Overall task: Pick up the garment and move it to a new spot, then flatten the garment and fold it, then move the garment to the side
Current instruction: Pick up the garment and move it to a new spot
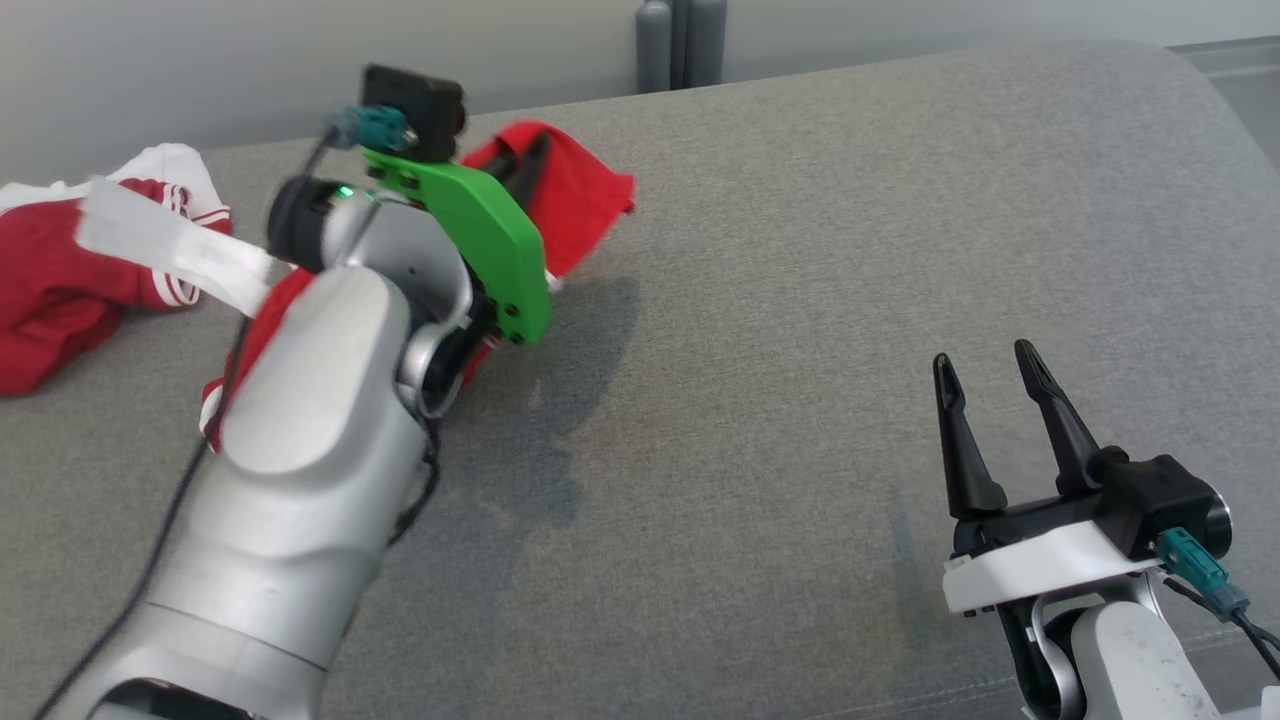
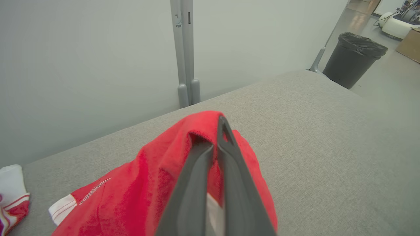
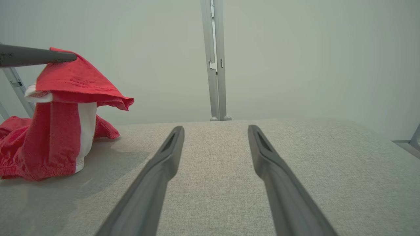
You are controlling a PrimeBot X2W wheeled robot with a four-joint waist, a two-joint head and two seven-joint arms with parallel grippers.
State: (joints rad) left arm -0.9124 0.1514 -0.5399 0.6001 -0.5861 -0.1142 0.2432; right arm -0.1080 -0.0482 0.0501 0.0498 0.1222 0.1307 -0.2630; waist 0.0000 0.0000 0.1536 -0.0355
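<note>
Garment [image 3: 55, 137], soft red cloth with white trim, is hanging in a crumpled peak from the left gripper [image 2: 215, 134], which is clamping it, over grey woven padding [image 1: 800, 250]; right gripper [image 3: 215, 127] is sitting spread wide, well apart.

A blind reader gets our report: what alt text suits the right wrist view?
At left, the shut left gripper holds a red and white garment up, its lower part resting on the grey surface. The right gripper stands open and empty in front.
</note>
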